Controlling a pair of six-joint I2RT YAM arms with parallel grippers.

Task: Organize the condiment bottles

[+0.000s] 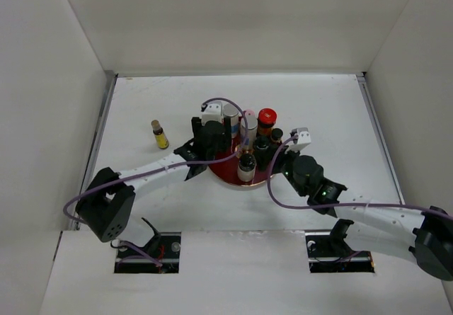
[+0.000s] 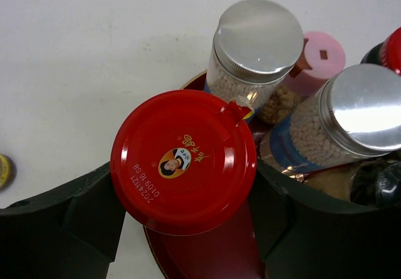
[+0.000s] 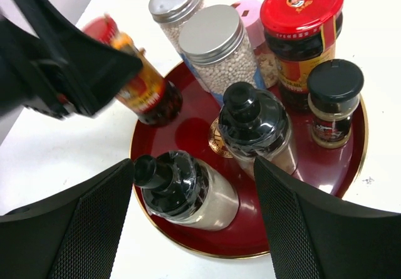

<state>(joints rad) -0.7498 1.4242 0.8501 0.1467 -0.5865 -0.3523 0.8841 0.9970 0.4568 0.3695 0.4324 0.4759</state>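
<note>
Plainly, left fingers clamp the red-lidded jar stamped "0109 16 G8", right fingers apart.

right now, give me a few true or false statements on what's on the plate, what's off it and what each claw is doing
1. The left claw grips a red-lidded jar, which is tilted by the rim of the plate. True.
2. The right claw is closed on a black-capped bottle. False: it is open above the plate and holds nothing.
3. A small yellow-labelled bottle stands on the table, apart from the plate. True.
4. The pink-capped bottle lies on its side off the plate. False: it stands on the plate behind the silver-capped jars.
5. Two silver-capped jars stand on the plate. True.
</note>
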